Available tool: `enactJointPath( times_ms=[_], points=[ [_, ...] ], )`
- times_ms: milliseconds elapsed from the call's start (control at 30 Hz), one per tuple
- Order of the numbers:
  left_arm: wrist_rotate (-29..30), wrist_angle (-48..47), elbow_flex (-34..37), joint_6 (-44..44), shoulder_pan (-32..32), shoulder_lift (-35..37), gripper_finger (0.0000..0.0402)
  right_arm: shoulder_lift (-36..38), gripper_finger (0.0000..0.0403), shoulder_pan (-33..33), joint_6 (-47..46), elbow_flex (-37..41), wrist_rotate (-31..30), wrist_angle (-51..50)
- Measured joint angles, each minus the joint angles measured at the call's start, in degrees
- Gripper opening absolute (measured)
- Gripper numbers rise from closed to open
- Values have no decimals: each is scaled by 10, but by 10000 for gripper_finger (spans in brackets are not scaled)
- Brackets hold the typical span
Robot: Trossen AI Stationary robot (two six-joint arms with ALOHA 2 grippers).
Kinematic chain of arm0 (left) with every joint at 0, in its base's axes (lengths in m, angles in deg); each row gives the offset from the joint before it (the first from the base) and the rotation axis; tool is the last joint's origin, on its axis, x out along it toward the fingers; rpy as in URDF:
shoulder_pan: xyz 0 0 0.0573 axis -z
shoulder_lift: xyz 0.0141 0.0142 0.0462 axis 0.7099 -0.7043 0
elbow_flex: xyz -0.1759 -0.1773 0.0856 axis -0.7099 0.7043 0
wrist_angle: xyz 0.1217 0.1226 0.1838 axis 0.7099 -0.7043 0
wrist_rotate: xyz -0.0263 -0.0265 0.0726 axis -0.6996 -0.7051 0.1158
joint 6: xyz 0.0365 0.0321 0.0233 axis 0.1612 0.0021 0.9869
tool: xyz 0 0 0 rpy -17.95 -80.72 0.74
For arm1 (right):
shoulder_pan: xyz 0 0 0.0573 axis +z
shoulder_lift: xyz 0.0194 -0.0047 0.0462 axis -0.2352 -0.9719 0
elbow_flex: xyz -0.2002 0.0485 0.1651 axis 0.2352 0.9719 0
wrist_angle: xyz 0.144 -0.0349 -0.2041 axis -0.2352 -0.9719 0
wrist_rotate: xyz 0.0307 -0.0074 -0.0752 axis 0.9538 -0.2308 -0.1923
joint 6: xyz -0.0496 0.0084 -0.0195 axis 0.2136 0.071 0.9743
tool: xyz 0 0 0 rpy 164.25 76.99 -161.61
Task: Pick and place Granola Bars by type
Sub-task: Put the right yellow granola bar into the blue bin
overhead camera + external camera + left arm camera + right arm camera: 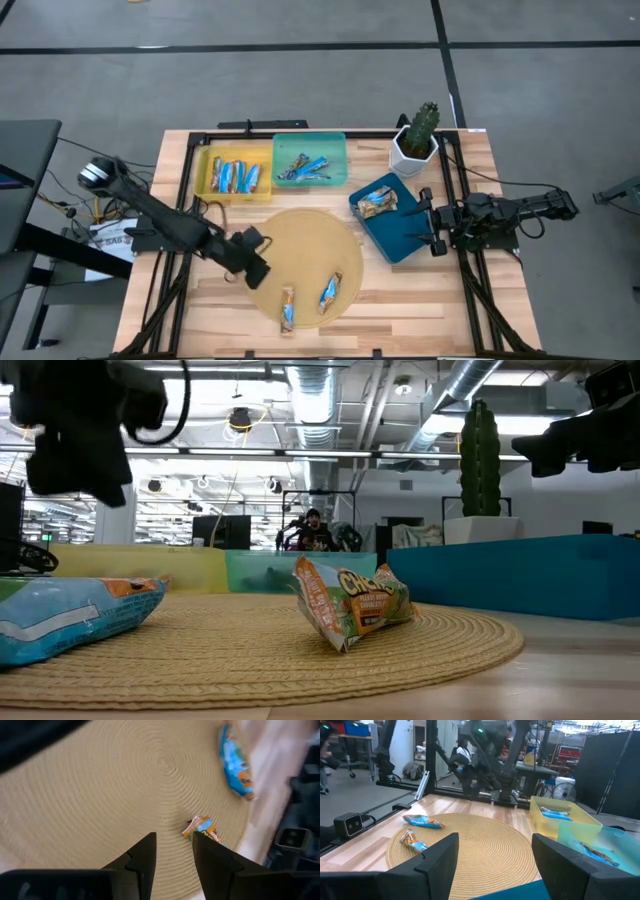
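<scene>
High view: left hand (262,258) hovers empty, fingers parted, over mat (300,235)

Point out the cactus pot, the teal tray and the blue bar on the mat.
cactus pot (410,152), high view, white front wall
teal tray (310,139), high view, far rim
blue bar (330,293), high view, wrapper middle

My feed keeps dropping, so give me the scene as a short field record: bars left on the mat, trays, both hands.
bars on mat: two, a tan one and a blue one, near the woven mat's front edge
yellow tray: several bars
teal tray: several bars
dark blue tray: one bar
left hand: over the mat, open, empty
right hand: at the dark blue tray's edge, open, empty
</scene>
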Motion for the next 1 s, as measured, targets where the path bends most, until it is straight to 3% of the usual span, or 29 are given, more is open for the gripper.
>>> enactJointPath(
  times_ms=[200,333,733,1000],
  points=[
    [-37,173,173,166,-26,130,119,0,244,0,0,0,0,0],
    [-54,220,250,262,-41,220,119,0,244,0,0,0,0,0],
    [-69,233,335,482,-61,393,119,0,244,0,0,0,0,0],
    [-68,288,372,611,-74,446,119,0,244,0,0,0,0,0]
  ],
)
